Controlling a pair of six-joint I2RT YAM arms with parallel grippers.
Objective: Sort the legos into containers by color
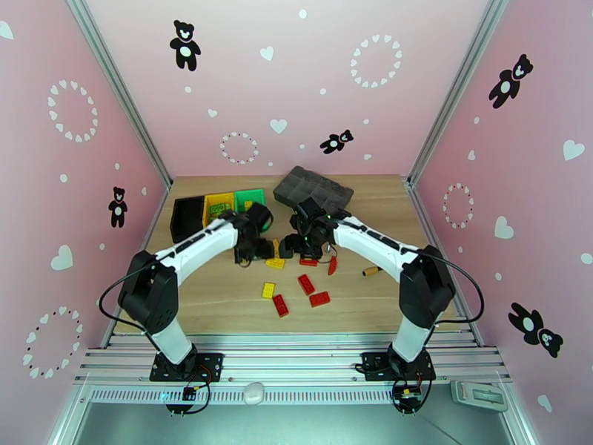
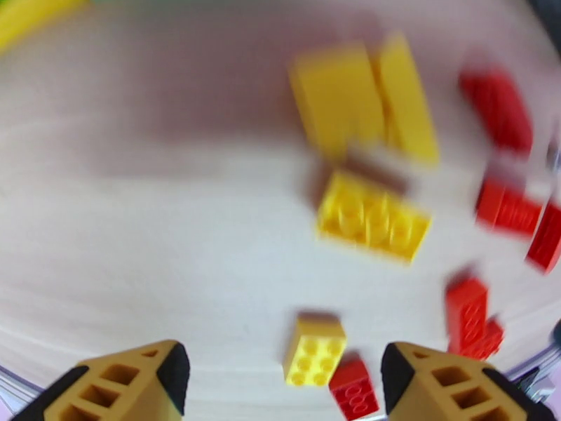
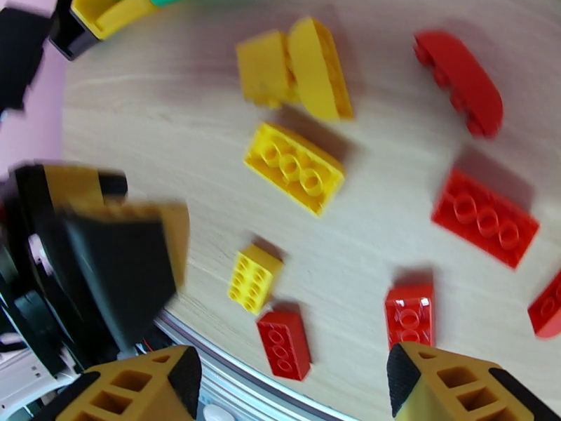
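Note:
Yellow and red legos lie loose on the wooden table between the arms, among them a long yellow brick (image 1: 275, 262), a small yellow brick (image 1: 268, 290) and red bricks (image 1: 306, 283). The black (image 1: 187, 216), yellow (image 1: 217, 208) and green (image 1: 249, 198) containers stand in a row at the back left. My left gripper (image 1: 250, 251) hovers just left of the pile. In its wrist view the left gripper (image 2: 284, 373) is open and empty above the small yellow brick (image 2: 314, 350). My right gripper (image 1: 302, 245) hangs at the pile's far side. It (image 3: 287, 380) is open over the same bricks (image 3: 254, 278).
A dark grey compartment tray (image 1: 313, 188) sits at the back, right of the containers. An orange-handled tool (image 1: 370, 271) lies on the table under the right arm. The left arm's blurred head (image 3: 105, 275) is close to my right gripper. Pink walls enclose the table.

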